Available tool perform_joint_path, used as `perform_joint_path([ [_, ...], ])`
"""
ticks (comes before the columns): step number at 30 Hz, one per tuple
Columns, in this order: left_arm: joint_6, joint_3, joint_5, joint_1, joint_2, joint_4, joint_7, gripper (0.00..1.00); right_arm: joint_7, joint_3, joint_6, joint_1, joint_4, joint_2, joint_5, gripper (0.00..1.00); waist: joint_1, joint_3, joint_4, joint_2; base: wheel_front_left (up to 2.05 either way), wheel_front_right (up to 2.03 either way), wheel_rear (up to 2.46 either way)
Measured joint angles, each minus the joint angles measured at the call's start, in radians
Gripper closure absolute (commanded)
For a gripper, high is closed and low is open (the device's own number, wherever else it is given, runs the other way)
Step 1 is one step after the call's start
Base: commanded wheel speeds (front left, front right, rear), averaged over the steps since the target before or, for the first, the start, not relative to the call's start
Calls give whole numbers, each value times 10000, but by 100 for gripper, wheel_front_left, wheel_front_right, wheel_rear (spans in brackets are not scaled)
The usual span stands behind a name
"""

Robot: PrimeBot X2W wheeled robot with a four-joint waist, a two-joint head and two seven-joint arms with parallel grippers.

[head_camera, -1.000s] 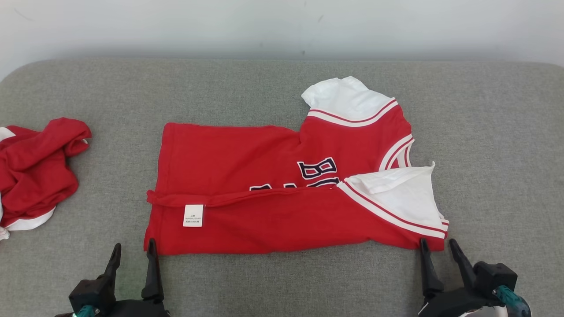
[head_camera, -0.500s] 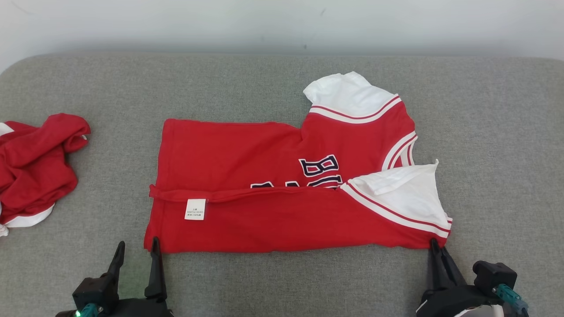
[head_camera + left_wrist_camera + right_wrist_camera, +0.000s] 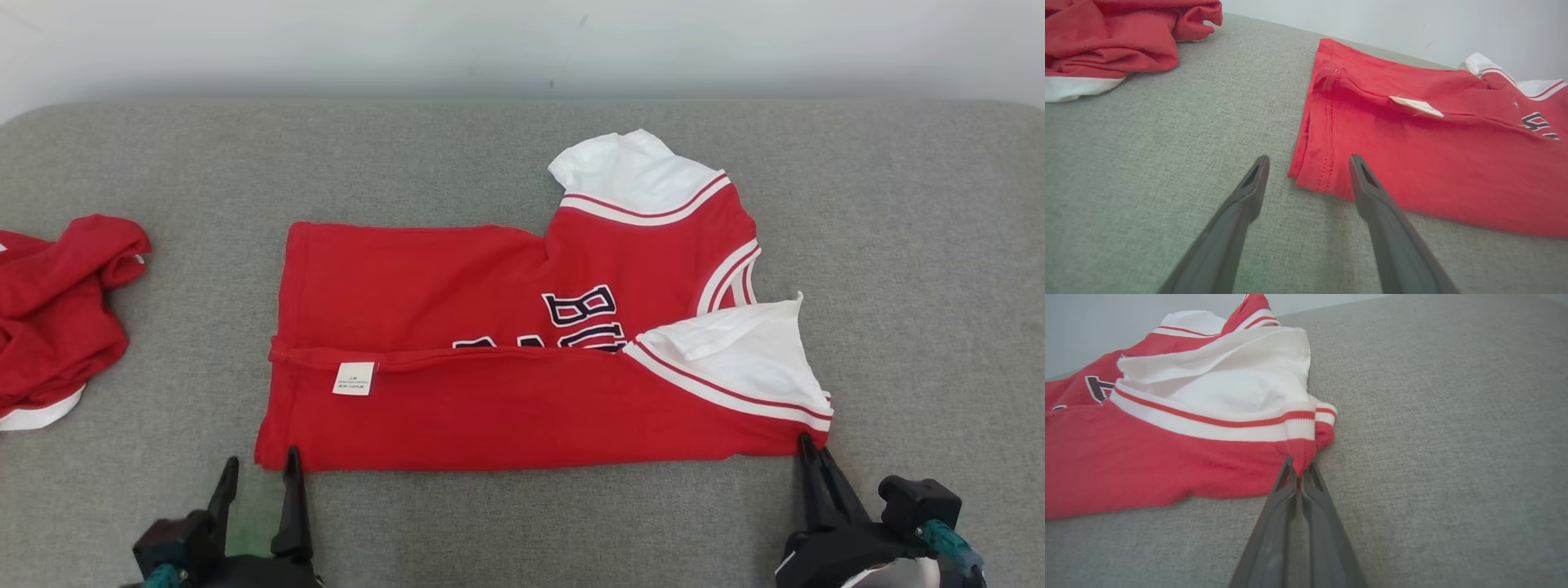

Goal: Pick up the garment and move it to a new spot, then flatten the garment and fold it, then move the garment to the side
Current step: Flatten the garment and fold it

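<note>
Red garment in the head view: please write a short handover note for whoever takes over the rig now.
Right gripper: shut on the near right corner of the red garment.
Left gripper: open, fingers either side of the near left hem corner, not gripping.
Garment: flat on the grey surface, near long edge folded to the middle, label up. A second red garment lies crumpled at far left.
Left to do: close the left gripper, probably finish the fold, move the garment aside.

The left gripper [image 3: 261, 459] and right gripper [image 3: 808, 443] each have two long, tapering dark fingers [image 3: 1372, 196] on blocky black bases [image 3: 841, 549] with a teal fitting [image 3: 945, 542].
</note>
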Motion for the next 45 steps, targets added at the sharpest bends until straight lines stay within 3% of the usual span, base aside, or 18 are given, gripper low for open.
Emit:
perform_joint_path([
  [15,-56,307,15,-636,8,880,0,1,0,322,0,-130,-261,-111,-19,100,1,392,-200,0,0,0,0],
  [16,-56,301,33,-661,6,895,0,32,0,326,-2,-143,-276,-113,-19,100,1,431,-209,0,0,0,0],
  [17,-56,280,96,-723,12,926,0,74,0,328,0,-155,-291,-115,-19,100,0,466,-218,0,0,0,0],
  [18,-56,261,100,-779,13,926,0,100,0,330,0,-173,-307,-117,-19,100,1,501,-228,0,0,0,0],
  [27,-81,224,0,-504,-4,926,-2,100,2,138,0,-195,-364,-61,-38,100,1,300,-284,0,0,0,0],
  [45,-82,514,253,1737,-17,1336,0,100,2,439,0,1876,-242,-130,178,100,-1,-1891,-771,-1,0,0,0],
])
